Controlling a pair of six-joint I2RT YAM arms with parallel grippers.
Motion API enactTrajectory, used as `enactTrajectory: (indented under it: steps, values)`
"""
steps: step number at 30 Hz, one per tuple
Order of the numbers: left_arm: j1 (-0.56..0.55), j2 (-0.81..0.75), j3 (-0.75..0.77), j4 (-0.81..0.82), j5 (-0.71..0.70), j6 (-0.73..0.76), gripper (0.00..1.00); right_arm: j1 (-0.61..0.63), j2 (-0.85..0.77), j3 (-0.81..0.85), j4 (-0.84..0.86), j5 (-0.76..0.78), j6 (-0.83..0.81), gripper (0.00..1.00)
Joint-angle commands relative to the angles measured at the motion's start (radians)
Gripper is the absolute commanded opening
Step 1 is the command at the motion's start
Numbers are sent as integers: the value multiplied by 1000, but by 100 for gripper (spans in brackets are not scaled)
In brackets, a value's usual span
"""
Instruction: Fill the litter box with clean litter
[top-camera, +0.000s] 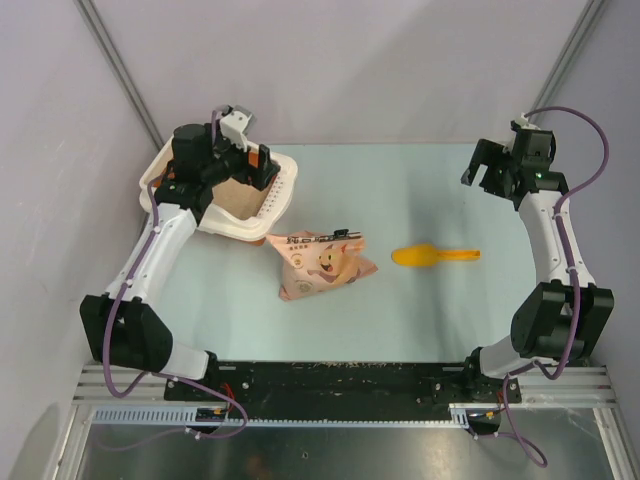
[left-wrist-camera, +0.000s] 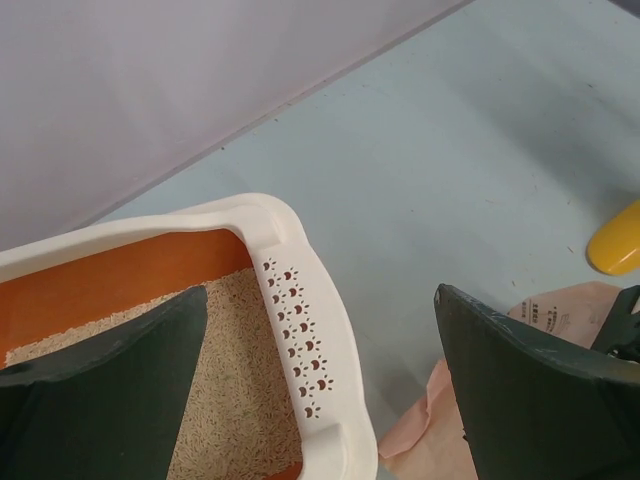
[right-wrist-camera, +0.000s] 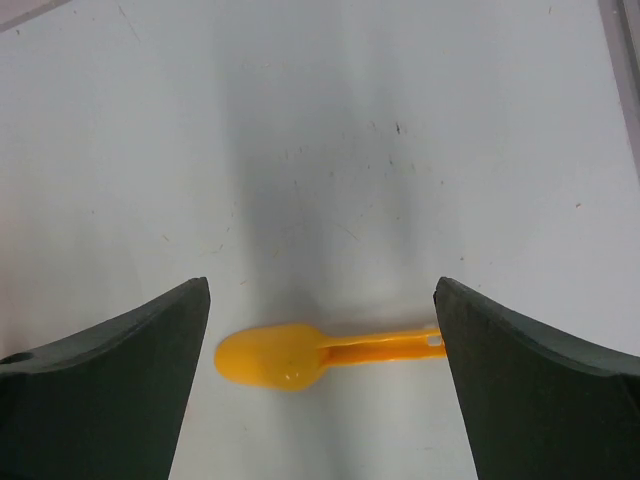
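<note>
**A:** The left gripper (left-wrist-camera: 320, 300) was spread wide with nothing in it. It straddled a corner of the litter box (left-wrist-camera: 312, 340) rim, one finger over the inside and one outside. The right gripper (right-wrist-camera: 322, 290) was just as wide and empty, up over bare table (right-wrist-camera: 330, 120).

**B:** Could you see the clean litter (left-wrist-camera: 240, 400)?

**A:** Only properly on the left wrist cam: beige grains lying against the orange wall. From above, the arm hid most of it. The box sat at the table's far left, just beside the pink bag (top-camera: 320, 262).

**B:** Counts?

**A:** One box, one bag, one orange scoop (top-camera: 432, 256), two grippers. The scoop lay right of the bag, well apart from the box.
</note>
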Motion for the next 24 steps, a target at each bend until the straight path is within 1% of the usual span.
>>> enactTrajectory:
  steps: [1, 2, 3, 6, 8, 9, 10, 12, 13, 14, 15, 16, 17, 18, 19, 20, 22, 24]
  values:
    - [-6, -38, 35, 31, 86, -28, 100, 1, -10, 11, 28, 3, 1, 100]
    - [-6, -47, 32, 30, 115, -30, 100, 1, -8, 12, 33, -2, -8, 100]
    - [-8, -54, 26, 27, 193, -31, 100, 1, -10, 11, 35, -11, -22, 100]
    - [-23, -92, -7, -8, 320, -27, 100, 3, -8, 11, 36, -60, -110, 100]
    - [-40, -121, -40, -44, 364, -19, 99, 3, -8, 12, 27, -129, -184, 100]
    - [-60, -150, -76, -89, 408, 2, 99, 3, -8, 11, 22, -163, -216, 100]
    - [-72, -168, -95, -117, 423, 22, 98, 3, -10, 14, 12, -248, -285, 100]
    - [-112, -202, -145, -188, 434, 92, 98, 8, -13, 11, -33, -336, -350, 100]
    - [-121, -240, -164, -203, 448, 111, 98, 15, -13, 11, -77, -411, -426, 100]
    - [-127, -256, -181, -214, 459, 143, 98, 26, -10, 11, -103, -445, -465, 100]
    - [-139, -276, -213, -235, 465, 166, 98, 58, -10, 5, -128, -479, -514, 98]
    - [-146, -306, -230, -249, 461, 198, 97, 78, -10, -3, -170, -477, -555, 97]
    - [-152, -323, -244, -278, 451, 272, 97, 99, -10, -12, -186, -470, -639, 95]
    - [-165, -336, -264, -291, 442, 301, 97, 118, -11, -36, -203, -459, -679, 92]
    - [-173, -356, -270, -302, 434, 327, 98, 168, -11, -44, -238, -456, -715, 90]
    - [-184, -362, -268, -326, 436, 362, 97, 188, -11, -52, -257, -456, -780, 87]
    - [-193, -371, -264, -349, 440, 380, 98, 234, -11, -76, -290, -451, -813, 84]
    - [-218, -373, -276, -368, 442, 407, 98, 258, -16, -99, -288, -457, -832, 80]
